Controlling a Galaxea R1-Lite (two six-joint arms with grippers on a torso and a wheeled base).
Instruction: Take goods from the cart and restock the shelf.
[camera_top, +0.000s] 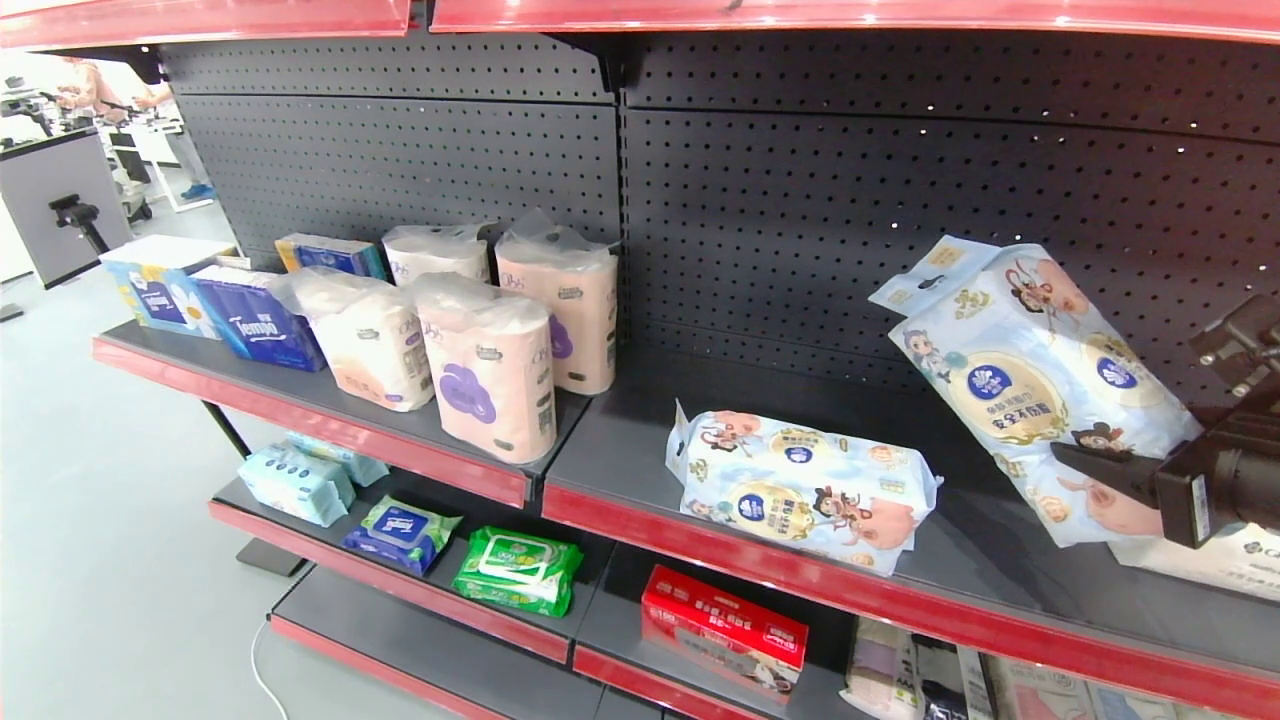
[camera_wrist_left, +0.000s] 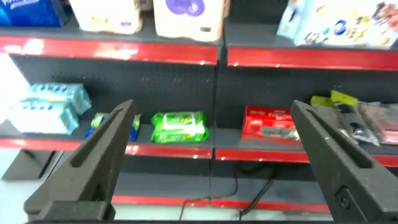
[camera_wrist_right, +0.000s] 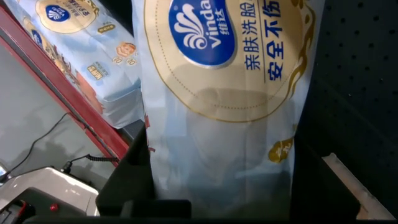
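Observation:
My right gripper (camera_top: 1112, 470) is shut on a pale blue cartoon-print tissue pack (camera_top: 1040, 385), holding it tilted above the right end of the dark shelf (camera_top: 640, 430), near the pegboard back. In the right wrist view the same pack (camera_wrist_right: 217, 106) stands between the two black fingers (camera_wrist_right: 127, 177). A matching pack (camera_top: 800, 490) lies flat near the shelf's red front edge, to the left of the held one. My left gripper (camera_wrist_left: 211, 155) is open with nothing in it, facing the lower shelves.
Bagged toilet-roll packs (camera_top: 490, 370) and blue tissue packs (camera_top: 255, 325) fill the shelf's left section. A white pack (camera_top: 1235, 558) lies under my right gripper. Lower shelves hold green wipes (camera_top: 518, 568) and a red box (camera_top: 722, 625). A red-edged shelf (camera_top: 850, 15) runs overhead.

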